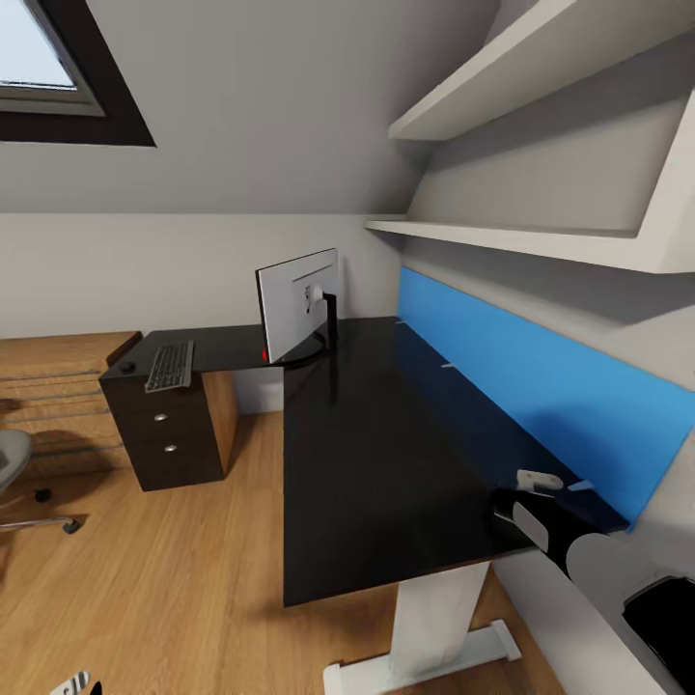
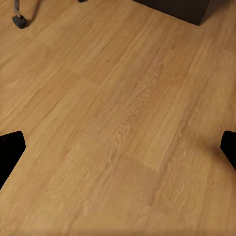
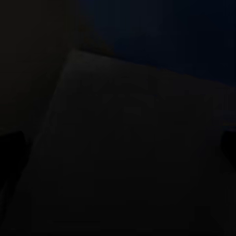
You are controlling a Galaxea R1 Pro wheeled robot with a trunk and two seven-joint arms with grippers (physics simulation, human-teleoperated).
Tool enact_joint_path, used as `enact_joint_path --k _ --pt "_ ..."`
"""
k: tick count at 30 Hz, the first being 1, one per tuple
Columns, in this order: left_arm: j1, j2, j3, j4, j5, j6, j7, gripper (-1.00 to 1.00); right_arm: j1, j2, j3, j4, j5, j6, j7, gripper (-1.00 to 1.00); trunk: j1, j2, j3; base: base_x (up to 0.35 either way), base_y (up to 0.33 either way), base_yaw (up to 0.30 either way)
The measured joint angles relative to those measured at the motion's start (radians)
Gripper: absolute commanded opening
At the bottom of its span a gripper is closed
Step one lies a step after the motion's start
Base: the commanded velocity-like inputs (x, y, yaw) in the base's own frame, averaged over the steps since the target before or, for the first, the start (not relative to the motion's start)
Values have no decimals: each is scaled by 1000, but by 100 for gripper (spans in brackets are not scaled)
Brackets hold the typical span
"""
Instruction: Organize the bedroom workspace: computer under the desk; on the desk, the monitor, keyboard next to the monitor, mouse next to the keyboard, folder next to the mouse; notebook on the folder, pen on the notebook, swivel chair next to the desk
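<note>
The black L-shaped desk runs along the blue wall panel. On it the monitor stands at the far corner with its back toward me. The keyboard and the small dark mouse lie on the desk's left wing. The grey swivel chair stands on the floor at the far left, cut by the frame edge. My left gripper hangs open over bare wooden floor. My right gripper looks open in a very dark picture, and its arm reaches past the desk's near right corner.
A dark drawer unit stands under the desk's left wing. White shelves jut from the wall above the desk. The desk's white leg and foot stand close in front. A chair caster rests on the floor.
</note>
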Motion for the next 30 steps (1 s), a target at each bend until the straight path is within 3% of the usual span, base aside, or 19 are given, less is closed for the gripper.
enact_joint_path --k 10,27,30 --pt "0 0 -1 0 0 0 0 100 0 0 1 -1 0 1 0 100 0 0 0 -146 0 0" --pt "0 0 0 0 0 0 2 100 0 0 1 0 0 1 0 100 0 0 0 -10 0 0" --pt "0 0 0 0 0 1 2 100 1 0 3 9 -5 8 1 100 -11 21 9 0 0 0"
